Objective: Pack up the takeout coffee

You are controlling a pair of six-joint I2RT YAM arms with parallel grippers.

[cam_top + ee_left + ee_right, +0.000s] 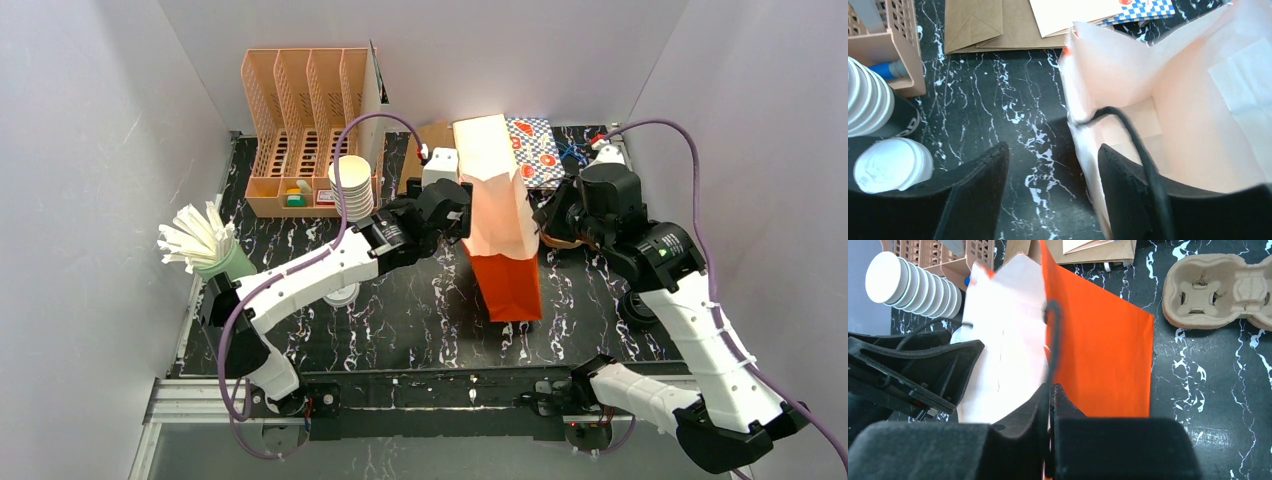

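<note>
A short stack of loose white lids sits left of the orange bag (505, 270), mostly covered from above by the left arm (310, 275). A round black lid top shows right of the bag, half hidden behind the right arm (690, 320). I cannot make out whether a cup's body or more lids are under it. The bench (420, 310) is black marble veined white, boxed in by pale walls (90, 150). I count one stack of loose white lids, the black lid top and whatever is under it, one bag, and one stack of lidless cups (352, 185) left of the bag. My left pincer (1052, 155) stands parted astride the bag's left rim. The right pincer (1050, 395) is pinched closed on its right rim.
</note>
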